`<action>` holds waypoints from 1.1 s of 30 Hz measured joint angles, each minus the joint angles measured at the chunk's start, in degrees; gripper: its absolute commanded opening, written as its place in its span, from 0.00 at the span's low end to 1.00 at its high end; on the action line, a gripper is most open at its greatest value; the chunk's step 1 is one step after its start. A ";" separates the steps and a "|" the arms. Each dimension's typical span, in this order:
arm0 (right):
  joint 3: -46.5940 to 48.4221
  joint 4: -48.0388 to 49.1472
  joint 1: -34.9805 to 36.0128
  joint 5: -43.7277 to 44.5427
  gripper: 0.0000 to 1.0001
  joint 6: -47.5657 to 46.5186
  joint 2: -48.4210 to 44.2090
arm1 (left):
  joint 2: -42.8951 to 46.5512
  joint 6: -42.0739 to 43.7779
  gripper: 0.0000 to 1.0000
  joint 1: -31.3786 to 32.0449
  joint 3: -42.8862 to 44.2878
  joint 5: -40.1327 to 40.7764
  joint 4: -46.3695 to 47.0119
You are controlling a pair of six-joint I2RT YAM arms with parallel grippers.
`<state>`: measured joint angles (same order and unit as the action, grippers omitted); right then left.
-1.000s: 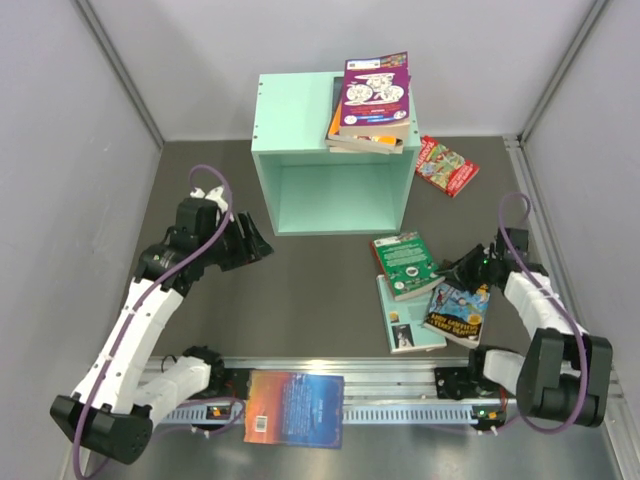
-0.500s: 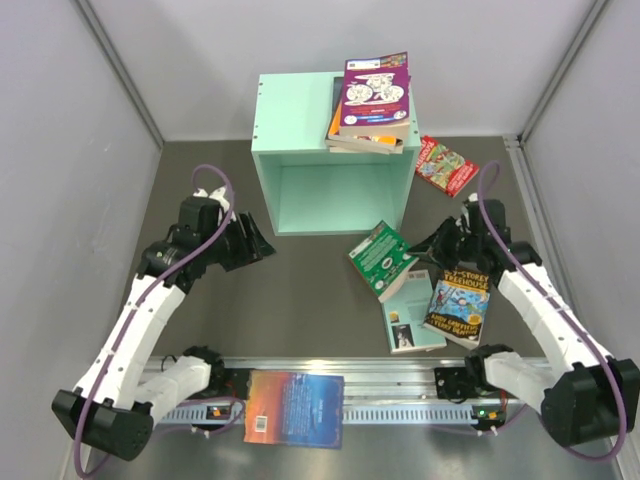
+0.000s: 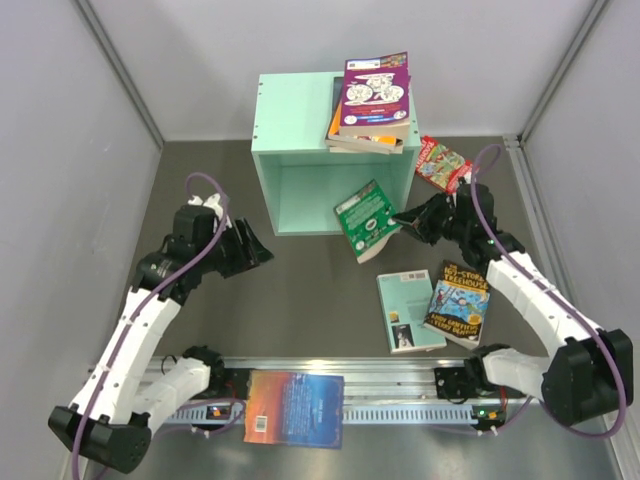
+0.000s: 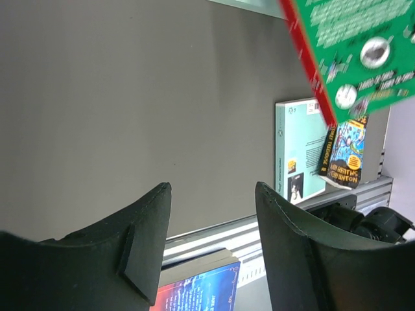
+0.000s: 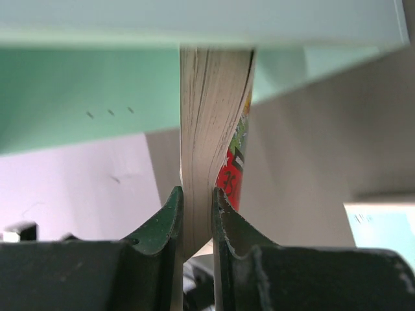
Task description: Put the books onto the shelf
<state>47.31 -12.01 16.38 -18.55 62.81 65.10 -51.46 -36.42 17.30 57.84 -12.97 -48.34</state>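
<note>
Black L gripper (image 3: 252, 243) is seen agape, empty. 1 blue-orange book (image 3: 295, 408) is laid on the near rail. 1 mint shelf (image 3: 290, 110) is topped w/ a book stack (image 3: 372, 95). 1 green book (image 3: 364, 220) is pinched by R gripper (image 3: 408, 222) at the shelf's front. Nearer, 2 are laid flat: teal book (image 3: 408, 310), Treehouse book (image 3: 458, 302). 1 red book (image 3: 443, 165) is laid right of shelf.

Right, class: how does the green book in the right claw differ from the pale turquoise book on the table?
The green book is clamped in the right claw, raised and tilted near the shelf opening; the pale turquoise book lies flat on the table, untouched. The green book is dark green with a red spine; the turquoise one is pale. Both are thin paperbacks, not shelved.
</note>
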 measured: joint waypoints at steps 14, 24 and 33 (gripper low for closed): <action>-15.63 21.99 9.88 26.56 0.00 20.63 6.10 | 3.67 -0.50 0.60 0.00 0.00 0.87 -2.01; -10.08 24.46 11.93 34.67 0.00 29.44 18.67 | 4.50 -0.04 0.60 0.00 0.00 2.16 -4.92; -4.13 24.35 11.45 36.22 0.54 34.47 24.87 | 7.39 0.59 0.60 0.00 0.00 3.93 -7.43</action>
<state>43.18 12.34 27.83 17.67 97.27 89.97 -44.07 -35.83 17.30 57.84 -9.04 -55.77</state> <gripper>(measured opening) 0.347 0.602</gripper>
